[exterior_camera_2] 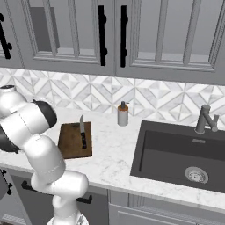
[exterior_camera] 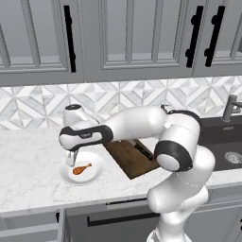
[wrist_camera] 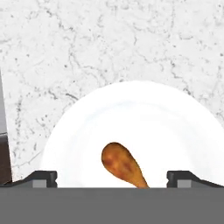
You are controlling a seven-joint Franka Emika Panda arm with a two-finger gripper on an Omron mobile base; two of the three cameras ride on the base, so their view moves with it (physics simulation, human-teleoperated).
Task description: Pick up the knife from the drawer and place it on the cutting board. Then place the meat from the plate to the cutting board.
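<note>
Gripper (exterior_camera: pixel 70 162) poised over the plate (exterior_camera: pixel 95 175), jaws spread to their full width and holding nothing. In the hand view the two fingertips (wrist_camera: pixel 41 177) stand wide apart at either side, with the meat (wrist_camera: pixel 122 165) lying between and just ahead of them, thick end farthest from the tool and thin bone running toward it. The knife (exterior_camera_2: pixel 82 133) already rests on the cutting board (exterior_camera_2: pixel 72 143), which lies off to one side of the tool and just beside the plate, so the first half of the task appears done.

Risks, as judged: the drumstick is small, rounded and tapered, so jaws closing on the narrow bone end could squeeze it out sideways; a descent too deep would press the fingertips into the plate and shift it.

Hidden or unclear: the bone end is cut off at the lower edge of the hand view; the arm covers part of the board in the left base view.
</note>
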